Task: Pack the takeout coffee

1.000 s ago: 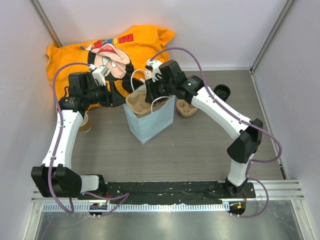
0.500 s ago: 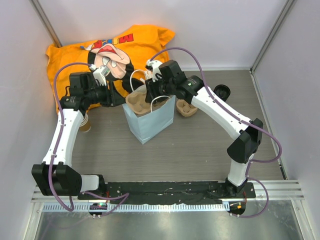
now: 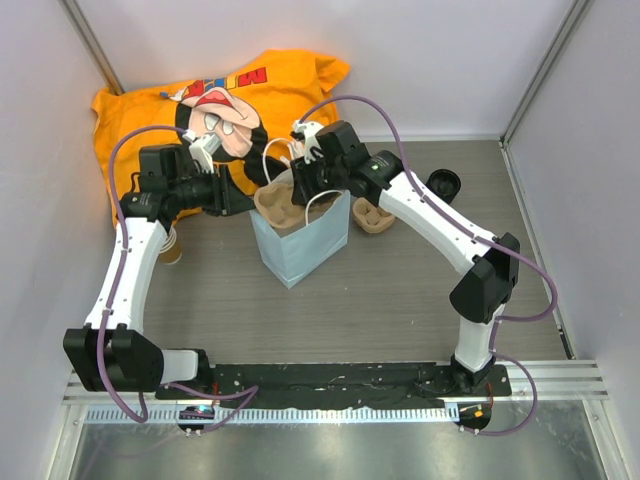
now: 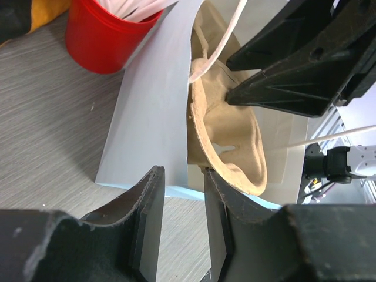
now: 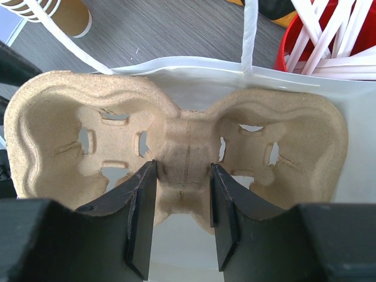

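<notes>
Presently, the takeout coffee (image 3: 443,184), a small paper cup seen from above as little more than its round black plastic lid, stands on the grey wood-grain table (image 3: 400,290) well to the right of the upright pale blue paper bag (image 3: 298,245). It is not in the bag, and neither arm touches it.

A moulded brown pulp two-cup carrier (image 5: 88,135) sits tilted in the bag's open mouth. The right gripper (image 5: 183,166) reaches over the bag from the far right side, and its black fingers are clamped on the carrier's narrow central waist.

The left gripper (image 4: 182,173) is level with the bag's left wall, at its far corner. Its jaws stand a narrow gap apart with bare table showing between them. One finger (image 4: 220,223) has its tip against the carrier's rim. No grip on the bag is evident.

A second pulp carrier (image 3: 372,216) lies just beside the bag's right wall, between the bag and the coffee. A red plastic cup (image 4: 103,41) of white sticks (image 5: 329,29) stands just behind the bag. A stack of lidless brown paper cups (image 3: 168,245) stands left of the bag. A crumpled orange printed shirt (image 3: 290,85) lies behind the bag, against the back wall.
</notes>
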